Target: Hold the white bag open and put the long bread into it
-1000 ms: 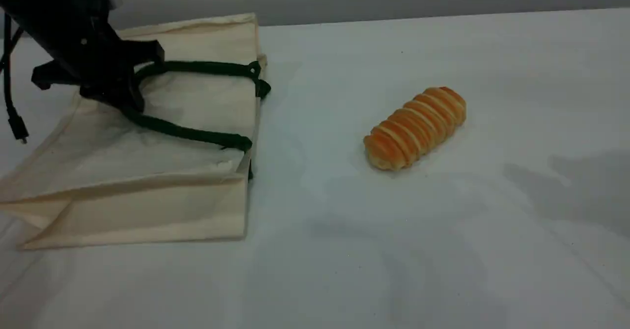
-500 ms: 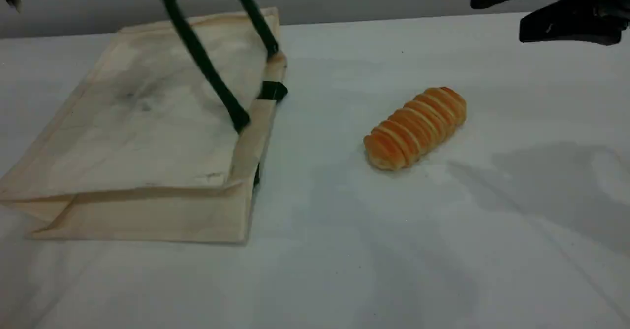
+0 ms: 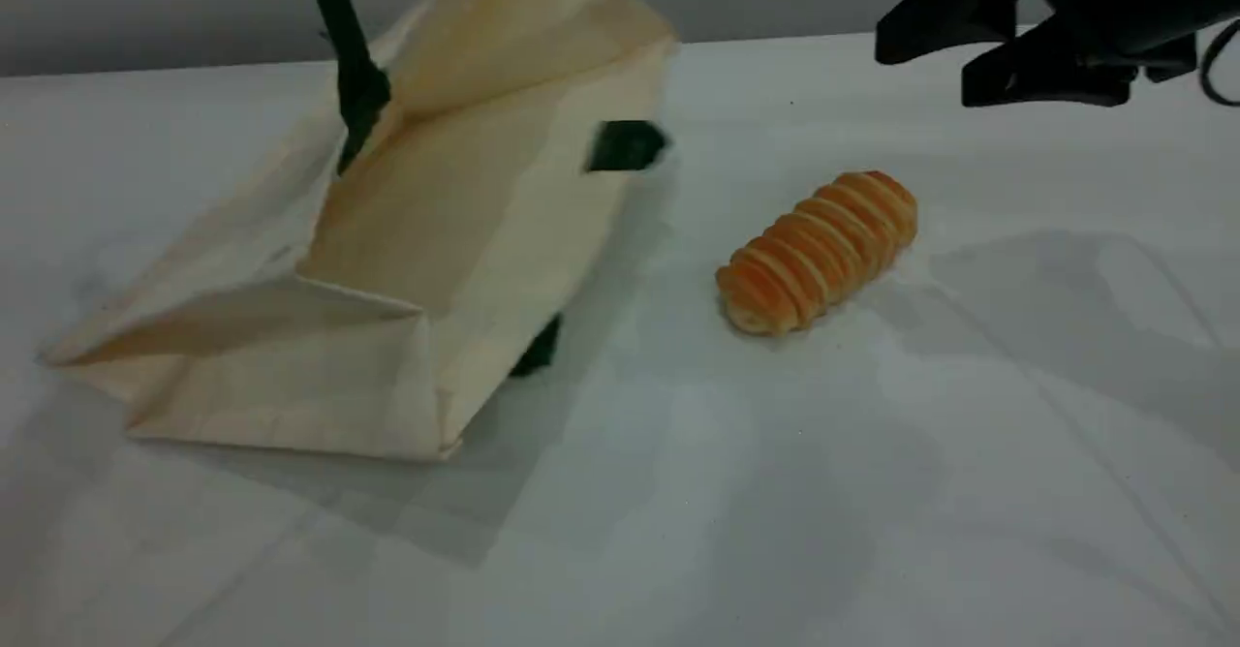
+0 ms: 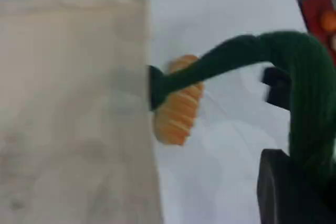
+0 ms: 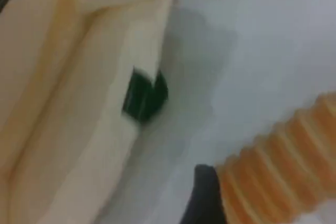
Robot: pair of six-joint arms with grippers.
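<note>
Across the table [image 3: 872, 492], the white bag [image 3: 407, 269] hangs lifted by its green handle [image 3: 354, 76]; the long bread [image 3: 817, 251] lies right, under the spread right gripper [image 3: 930, 61]. At the left wrist, the left gripper [image 4: 294, 192] pinches that handle. At the right wrist, bread sits beside a fingertip [image 5: 206, 198].

Matt canvas white bag [image 3: 387, 337] — twisted rope handle [image 4: 294, 72] — ridged, glossy long bread [image 3: 817, 250].

One white bag [image 3: 465, 231], with one dark green rope handle [image 3: 354, 76] clearly traceable and dark green patches at its edge that cannot be counted as a second; one long bread [image 3: 819, 250]; one worktop [image 3: 872, 482]; one end effector [image 3: 1007, 42] in the scene view.
</note>
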